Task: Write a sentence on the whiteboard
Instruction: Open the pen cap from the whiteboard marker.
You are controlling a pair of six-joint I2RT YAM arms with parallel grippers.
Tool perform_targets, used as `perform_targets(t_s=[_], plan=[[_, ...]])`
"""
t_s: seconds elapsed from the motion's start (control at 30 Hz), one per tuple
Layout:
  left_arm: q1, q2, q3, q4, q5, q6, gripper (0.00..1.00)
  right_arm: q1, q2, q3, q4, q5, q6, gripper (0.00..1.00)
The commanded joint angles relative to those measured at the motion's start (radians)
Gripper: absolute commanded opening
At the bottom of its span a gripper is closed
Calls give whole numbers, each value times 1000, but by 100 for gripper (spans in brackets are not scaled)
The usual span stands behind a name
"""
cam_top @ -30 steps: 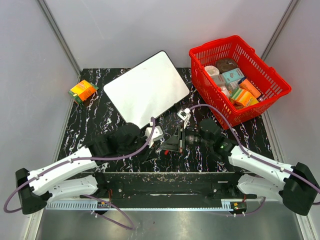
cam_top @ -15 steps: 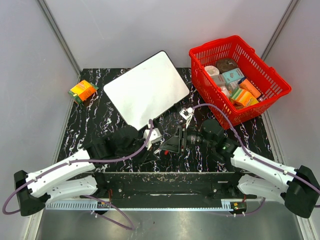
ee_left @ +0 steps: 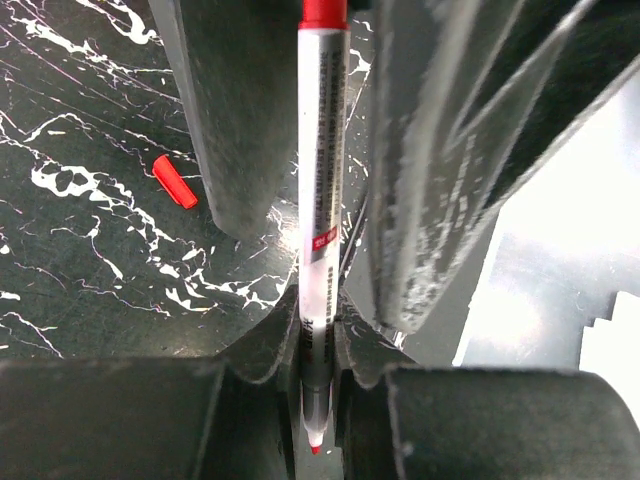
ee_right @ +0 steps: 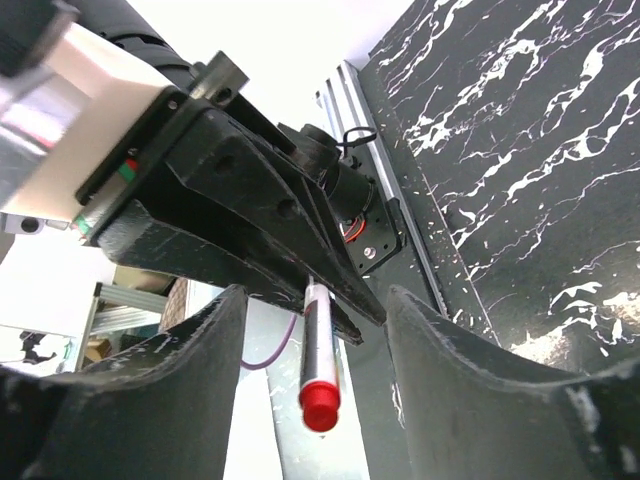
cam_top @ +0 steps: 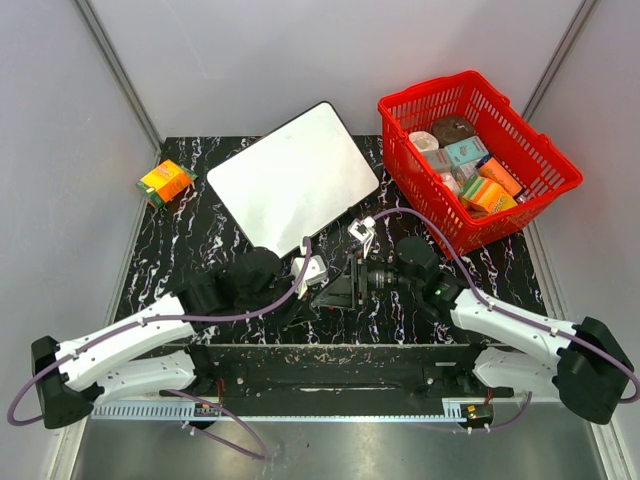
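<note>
Whiteboard [cam_top: 292, 178] lying flat at the far middle of the table [cam_top: 190, 240], tilted on the surface, just left of the basket [cam_top: 561, 166]; in the top view its face is blank, with no sentence on it. Both arms meet near the table's near edge, short of the board. The left gripper [ee_left: 315, 332] is clamped on the marker [ee_left: 322, 150], pinching the barrel close to one end. The right gripper [ee_right: 315, 300] stands with its jaws parted on either side of the marker's other, red end and touches nothing that can be seen. A small red piece, probably the cap [ee_left: 175, 181], lies loose on the table beside the grippers, which suggests the marker is uncapped. Which end carries the nib is not certain from these views, though the end nearest the left wrist tapers to a red point. Progress, as judged: preparation of the marker is about finished, and all of the writing is left. The marker must be carried to the board and put to its face.
</note>
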Motion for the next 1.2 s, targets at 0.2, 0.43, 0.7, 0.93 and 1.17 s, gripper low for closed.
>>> perform_targets(t_s=[0.2,0.43,0.7,0.93,1.17], plan=[[0,10,59,37,13,17,0,-3,30,-3,106,-64,36,34],[0,-5,47,34,-2,19,0,-3,22,0,86,-72,25,0],[0,-22,25,24,-11,17,3,-3,-56,-12,18,7,4,0],[0,-37,-18,75,-124,-50,54,-1,-107,-9,-84,92,-36,0],[6,-82,-154,244,-309,-295,80,-3,-225,3,-380,497,-93,0]])
